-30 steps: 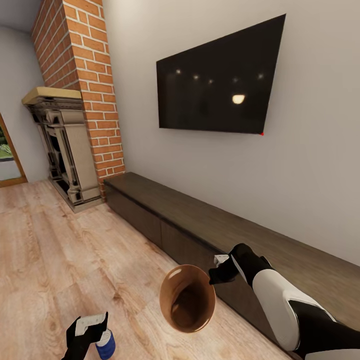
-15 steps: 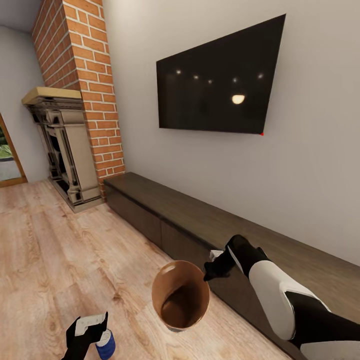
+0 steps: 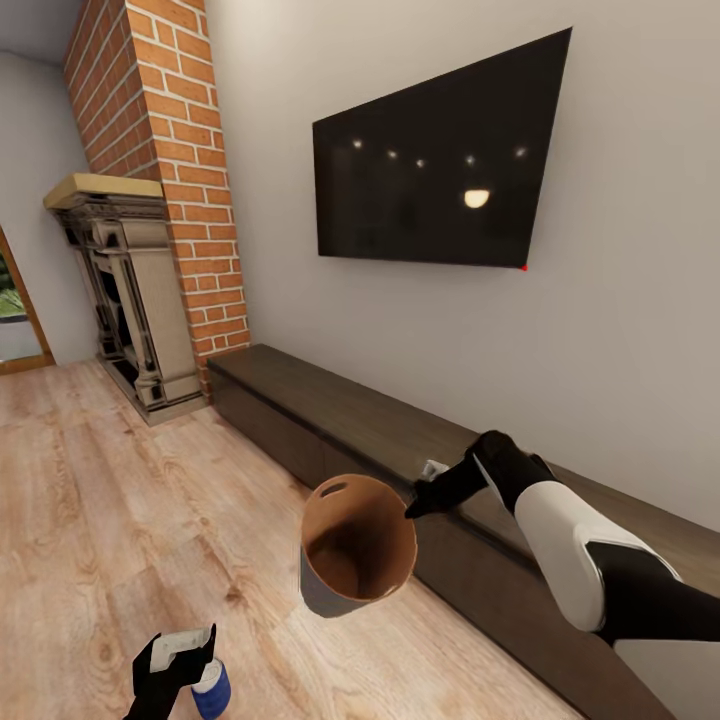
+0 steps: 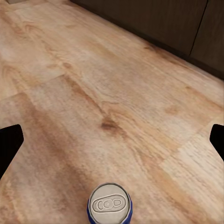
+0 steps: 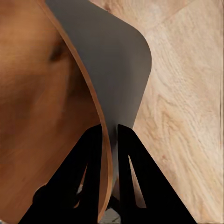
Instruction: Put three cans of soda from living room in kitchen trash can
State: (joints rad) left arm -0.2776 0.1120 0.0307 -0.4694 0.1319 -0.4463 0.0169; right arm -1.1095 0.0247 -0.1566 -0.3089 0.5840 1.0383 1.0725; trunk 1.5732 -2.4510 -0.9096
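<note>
Jaws of the right gripper (image 5: 108,140) are closed on the rim of the trash can (image 3: 355,548), one finger inside the brown wall and one outside the grey wall, as the right wrist view shows. In the head view the trash can hangs tilted above the wood floor (image 3: 120,520), its mouth turned upward toward the camera and its oval handle hole on the rim side nearest the long dark TV cabinet (image 3: 380,430). Jaws of the left gripper (image 3: 185,668) are open and empty by the dark blue soda can (image 3: 211,692), which stands upright on the floor on the side of the trash can away from the TV cabinet; the left wrist view shows its grey top (image 4: 110,204). Beyond the cabinet's far end stand the brick fireplace (image 3: 150,250) and, on the wall above the cabinet, the black TV (image 3: 440,160).
</note>
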